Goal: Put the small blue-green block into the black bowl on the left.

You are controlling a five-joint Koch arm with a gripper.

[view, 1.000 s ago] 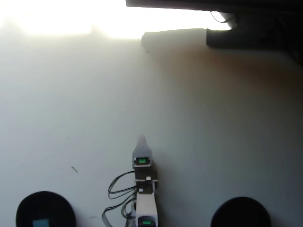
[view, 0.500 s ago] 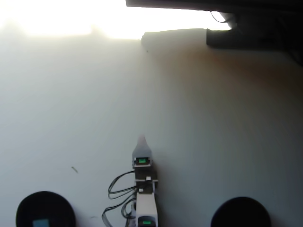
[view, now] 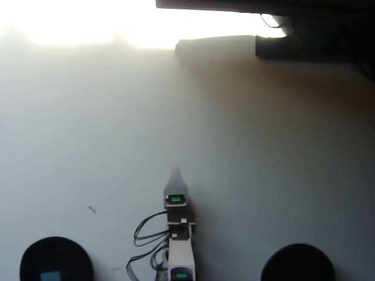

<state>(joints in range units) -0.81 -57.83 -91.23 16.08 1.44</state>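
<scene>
White plastic arm (view: 180,257) w/ black motor blocks, two small green markings, looped black cables (view: 143,234) on its left, pale pointed gripper (view: 175,174) tip.

The arm (view: 179,246) is seen folded near the bottom edge, the gripper (view: 174,173) pointed up-frame; only one tip is shown.

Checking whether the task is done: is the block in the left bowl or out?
In. The block lies inside the left bowl's rim in the overhead view.
</scene>
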